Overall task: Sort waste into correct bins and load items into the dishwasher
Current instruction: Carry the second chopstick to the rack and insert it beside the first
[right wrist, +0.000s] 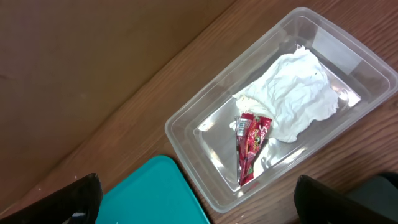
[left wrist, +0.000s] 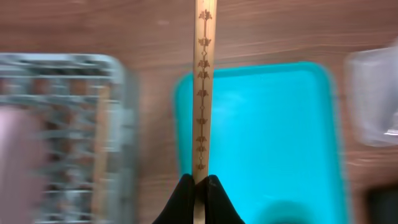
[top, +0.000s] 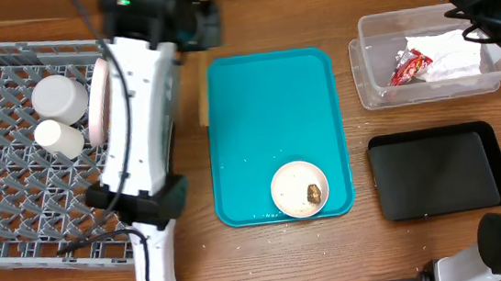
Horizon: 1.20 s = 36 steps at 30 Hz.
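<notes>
One chopstick (left wrist: 202, 87) is pinched between the clenched fingers of the left gripper (left wrist: 200, 182). It sticks straight out ahead of the gripper, above the strip of bench (left wrist: 155, 37) between the grey rack (left wrist: 62, 81) and the teal tray (left wrist: 267, 124). In the blurred wrist view the rack lies to this gripper's left and the tray to its right. A second chopstick (left wrist: 99, 149) lies inside the rack, near the wall closest to the gripper.

From overhead, the rack also holds a white bowl (top: 60, 97), a cup (top: 58, 138) and a plate (top: 99, 100) standing on edge just beside them.

The right gripper (right wrist: 198, 199) hangs released, its fingers (right wrist: 68, 199) spread wide, above the clear tub (right wrist: 185, 149). Ahead of it, inside the tub, the red-and-white wrapper (right wrist: 250, 146) touches the edge of the crumpled napkin (right wrist: 292, 99).

A small bowl (top: 291, 181) holding a brown lump (top: 314, 192) sits on the teal tray, well apart from both grippers. The black tray (top: 438, 170) lies on the bench near the tub.
</notes>
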Each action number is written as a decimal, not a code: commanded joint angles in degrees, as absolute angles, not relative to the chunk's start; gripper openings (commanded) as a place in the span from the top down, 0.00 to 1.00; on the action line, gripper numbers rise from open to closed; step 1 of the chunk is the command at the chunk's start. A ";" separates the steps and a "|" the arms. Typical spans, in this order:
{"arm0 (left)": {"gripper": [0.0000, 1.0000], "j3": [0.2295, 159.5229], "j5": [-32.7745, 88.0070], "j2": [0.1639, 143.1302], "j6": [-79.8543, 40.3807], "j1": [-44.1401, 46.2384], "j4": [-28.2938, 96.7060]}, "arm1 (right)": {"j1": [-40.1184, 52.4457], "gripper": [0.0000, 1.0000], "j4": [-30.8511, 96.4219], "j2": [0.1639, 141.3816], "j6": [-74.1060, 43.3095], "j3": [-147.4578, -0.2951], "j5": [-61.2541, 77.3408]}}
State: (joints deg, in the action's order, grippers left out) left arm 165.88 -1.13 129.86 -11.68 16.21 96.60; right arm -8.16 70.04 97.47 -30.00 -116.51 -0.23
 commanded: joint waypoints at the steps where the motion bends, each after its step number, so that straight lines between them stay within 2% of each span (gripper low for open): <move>1: 0.96 163.52 -4.95 130.89 3.70 11.55 96.82 | -8.12 0.00 69.76 97.41 -30.00 -117.05 -0.38; 8: 0.96 151.35 -7.03 130.96 5.21 4.60 94.70 | -8.12 0.00 69.76 97.41 -30.00 -117.05 -0.38; 18: 0.94 137.14 -6.98 130.96 7.25 2.48 88.99 | -8.12 0.00 69.76 97.41 -30.00 -117.05 -0.38; 21: 0.80 135.46 -7.03 130.96 7.03 2.48 88.42 | -8.12 0.00 69.76 97.41 -30.00 -117.05 -0.38; 22: 0.59 135.41 -7.01 130.96 6.20 2.48 88.38 | -8.12 0.00 69.76 97.41 -30.00 -117.05 -0.38; 23: 0.30 135.41 -6.96 130.96 5.23 2.48 88.14 | -8.12 0.00 69.76 97.41 -30.00 -117.05 -0.38; 27: 0.24 136.27 -3.99 130.69 3.62 2.50 87.64 | -8.12 0.00 69.76 97.41 -30.00 -117.05 -0.38; 30: 0.23 138.52 -0.82 130.30 3.64 2.61 89.21 | -8.12 0.00 69.76 97.41 -30.00 -117.05 -0.38; 36: 0.20 151.46 8.45 129.80 3.55 2.63 96.84 | -8.12 0.00 69.76 97.41 -30.00 -117.05 -0.38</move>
State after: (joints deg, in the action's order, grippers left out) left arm 143.33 0.80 130.69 4.43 2.42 94.96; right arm -8.16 70.02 97.47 -29.98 -116.51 -0.23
